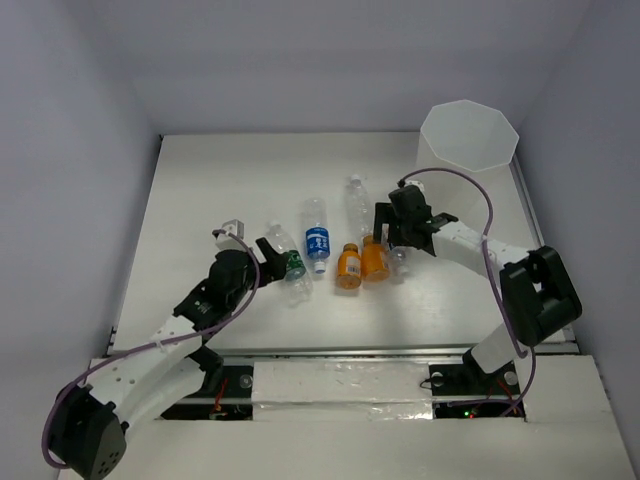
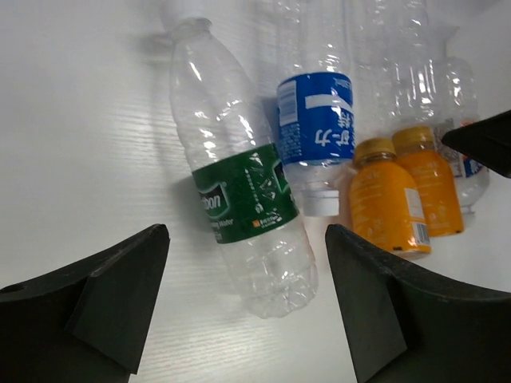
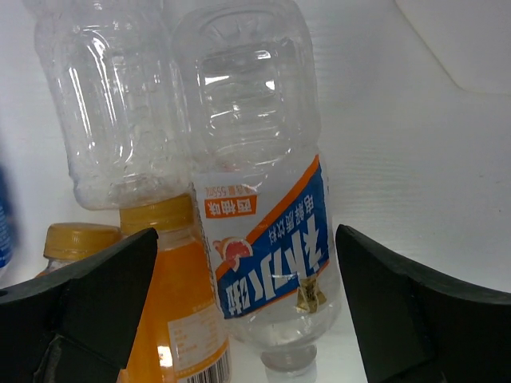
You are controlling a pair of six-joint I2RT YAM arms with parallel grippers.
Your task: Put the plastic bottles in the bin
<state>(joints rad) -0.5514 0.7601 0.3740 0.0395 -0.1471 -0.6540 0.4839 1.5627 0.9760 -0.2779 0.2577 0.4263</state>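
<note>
Fingers of the left gripper are spread wide and grasp nothing. They hang over the lower half of the green-labelled bottle, which lies on its side on the table, one finger on each side of it. The right gripper is likewise released and empty, bracketing a clear bottle with an orange-and-blue label. An orange bottle lies tight against that bottle's side and a plain clear bottle lies just beyond. The blue-labelled bottle and the second orange bottle lie between the two grippers, so every bottle in view is on the table in one loose cluster. The bin stands well apart at the far right corner and looks empty from above. Both arms therefore seem to be at the approach, before any pick. Next, each must drop and close across its bottle's body. The right gripper needs to slip a finger into the narrow seam beside the orange bottle without nudging it.
</note>
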